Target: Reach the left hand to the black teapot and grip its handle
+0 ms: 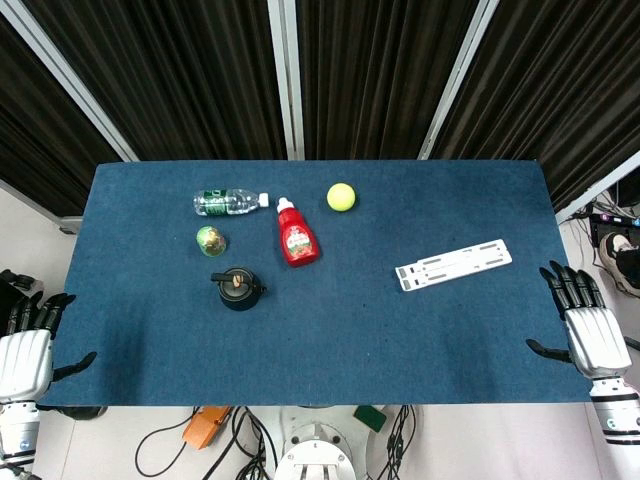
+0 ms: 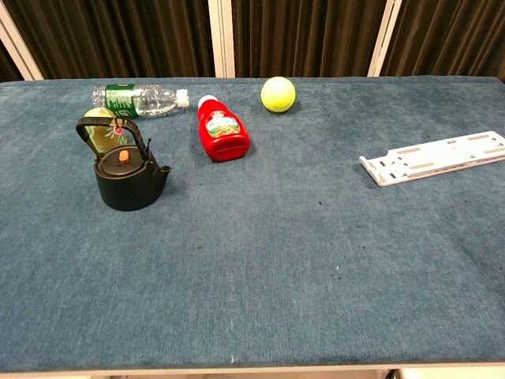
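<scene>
The black teapot (image 1: 239,288) (image 2: 129,180) stands upright on the blue table, left of centre. Its arched handle (image 2: 110,126) rises over an orange-knobbed lid, and the spout points right in the chest view. My left hand (image 1: 30,345) hovers at the table's near left corner, fingers spread, holding nothing, well apart from the teapot. My right hand (image 1: 585,320) sits at the table's right edge, fingers spread and empty. Neither hand appears in the chest view.
A red ketchup bottle (image 1: 297,234) lies right of and beyond the teapot. A small green egg-shaped object (image 1: 210,240) sits just behind the teapot, and a water bottle (image 1: 228,202) lies further back. A yellow-green tennis ball (image 1: 341,197) and a white flat bracket (image 1: 453,265) lie to the right.
</scene>
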